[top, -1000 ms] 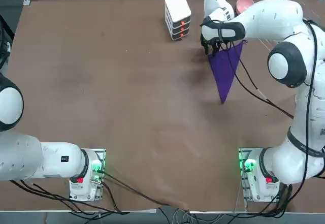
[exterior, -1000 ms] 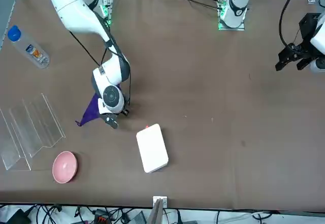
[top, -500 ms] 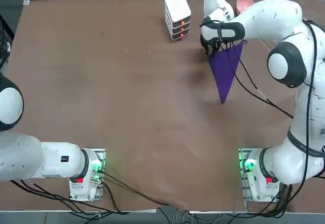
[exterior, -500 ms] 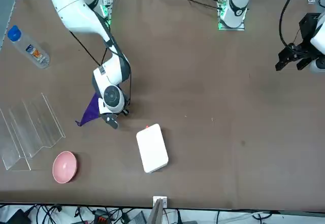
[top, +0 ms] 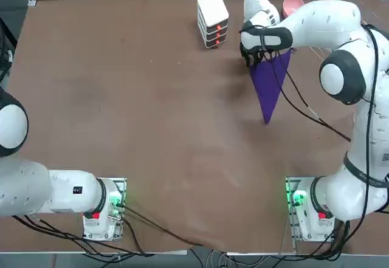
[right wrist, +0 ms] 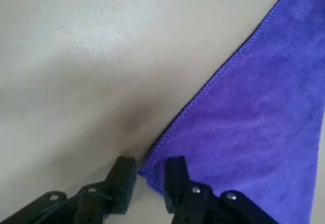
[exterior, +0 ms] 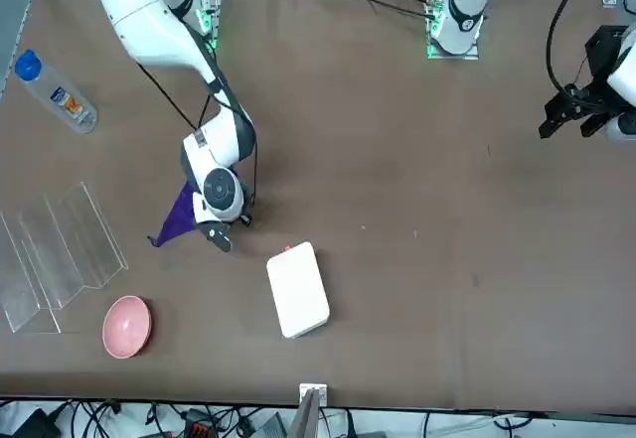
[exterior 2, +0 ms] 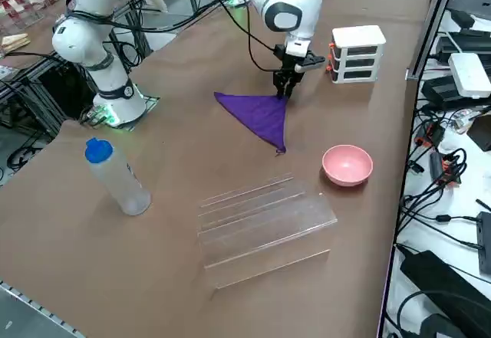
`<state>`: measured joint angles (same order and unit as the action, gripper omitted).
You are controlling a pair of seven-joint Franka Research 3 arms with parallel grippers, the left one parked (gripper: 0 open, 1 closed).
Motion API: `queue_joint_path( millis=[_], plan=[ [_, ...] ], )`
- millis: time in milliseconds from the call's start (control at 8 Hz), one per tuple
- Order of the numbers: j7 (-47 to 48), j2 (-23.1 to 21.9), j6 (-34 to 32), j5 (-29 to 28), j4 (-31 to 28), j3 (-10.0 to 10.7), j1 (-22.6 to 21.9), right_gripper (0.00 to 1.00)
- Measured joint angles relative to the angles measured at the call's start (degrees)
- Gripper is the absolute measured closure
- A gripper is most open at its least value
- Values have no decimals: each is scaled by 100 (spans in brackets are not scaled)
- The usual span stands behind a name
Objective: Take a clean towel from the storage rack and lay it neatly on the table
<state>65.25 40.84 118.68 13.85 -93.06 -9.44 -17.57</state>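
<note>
Wrist view: your right gripper pinches a corner of the deep purple folded towel lying near the brown table's far edge; unfold it flat next.

Even bright overhead light, soft shadows, sharp focus

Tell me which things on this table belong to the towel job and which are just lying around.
Part of the job:
- towel, lying on the table, one corner between the right gripper jaws
- storage rack, no towel on it

Just lying about:
- pink bowl
- water bottle
- white stacked box
</note>
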Motion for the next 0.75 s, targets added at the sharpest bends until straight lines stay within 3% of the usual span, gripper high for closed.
queue_joint_path(
  millis=[750],
  plan=[
    [4,0,-13,0,4,4,0,81]
  ],
)
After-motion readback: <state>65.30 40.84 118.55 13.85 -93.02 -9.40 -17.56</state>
